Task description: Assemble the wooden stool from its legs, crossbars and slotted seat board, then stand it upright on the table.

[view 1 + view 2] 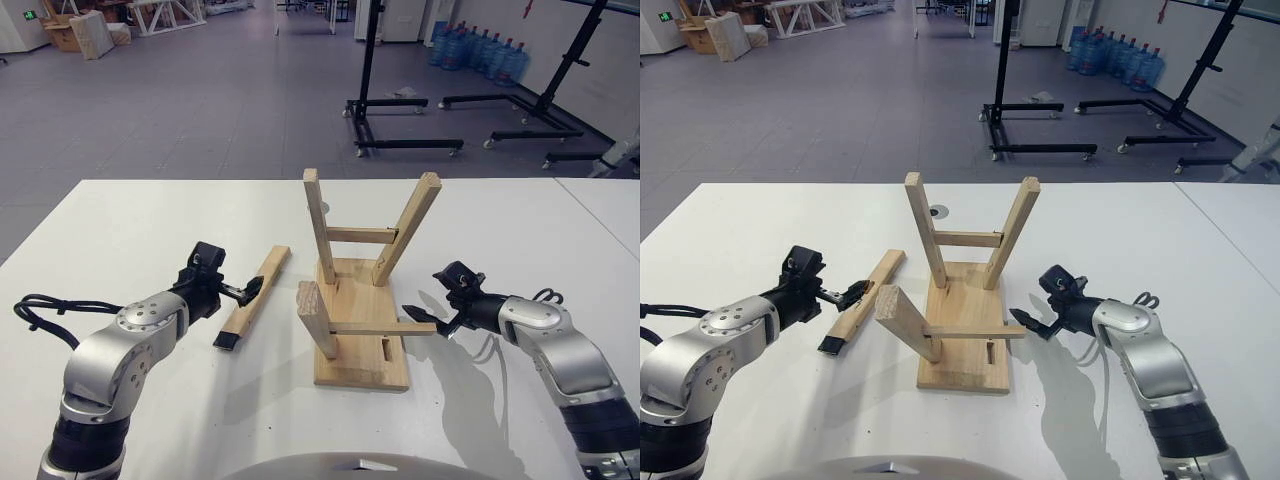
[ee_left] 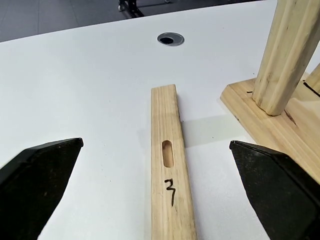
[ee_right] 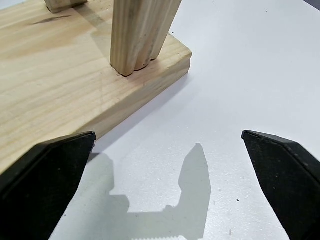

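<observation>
The left gripper is released, its jaws spread wide with the loose fourth leg lying flat on the table between them, mortise slot facing up, touched by neither finger. The right gripper is likewise open and holds nothing. Just ahead of its jaws are the edge of the seat board and the free end of the front crossbar. That bar juts from the single front leg, which leans in its slot. Beyond it, the two rear legs stand in the board, joined by their own crossbar. One slot, below the bar's free end, looks unfilled. The likeliest trouble is the unsupported bar. A nudge from the right jaws would probably lever the leaning leg out of its slot, or slide the whole board across the smooth top. The loose leg brings its own risk: gripped off-centre it may swing. If its mortise ends up facing away from the bar, the tenon will miss and jam. The table is plain white with a round cable port beyond the left jaws. Behind it lies a grey hall floor with black wheeled stands, blue water bottles and wooden crates.
</observation>
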